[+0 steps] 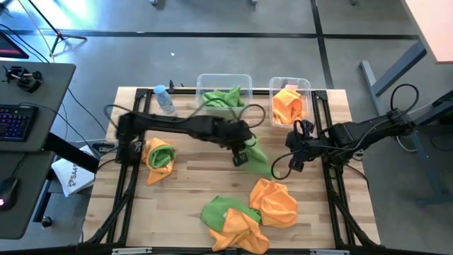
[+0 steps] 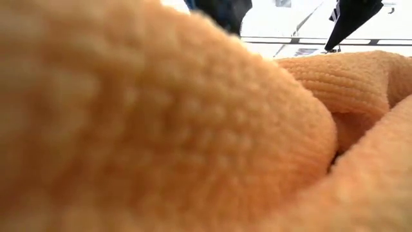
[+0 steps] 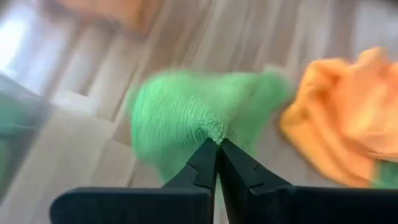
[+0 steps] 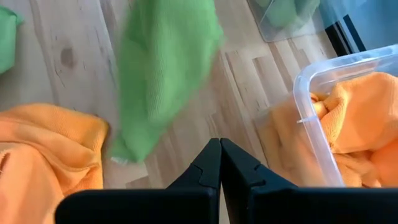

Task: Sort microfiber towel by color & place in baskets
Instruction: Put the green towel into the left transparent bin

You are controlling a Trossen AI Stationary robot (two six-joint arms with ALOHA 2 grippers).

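Note:
My left gripper (image 1: pixel 240 157) is over the middle of the table, shut on a green towel (image 1: pixel 259 157). The right gripper (image 4: pixel 219 144) hangs shut and holds nothing, beside the narrower basket (image 1: pixel 306 83), which has orange towels inside. Green towels lie in the wider basket (image 1: pixel 245 78) at the far edge. On the table lie an orange-and-green bundle (image 1: pixel 159 156) at the left, an orange towel (image 1: pixel 273 202), a green towel (image 1: pixel 221 211) and another orange towel (image 1: pixel 242 232) near the front. An orange towel (image 2: pixel 161 129) fills the low view. My left gripper pinches a bunched fold of the green towel (image 3: pixel 215 132) between its two fingertips, coming slanting down from the table's left. The cloth hangs below and beyond the fingers (image 4: pixel 163 74). Whether its lower end touches the table, I cannot tell.
A small water bottle with a blue cap (image 1: pixel 164 100) lies at the far left by the wider basket. Black frame rails (image 1: pixel 129 185) run along the table's left and right sides. Bare wood (image 1: pixel 198 173) shows between the towels at the centre.

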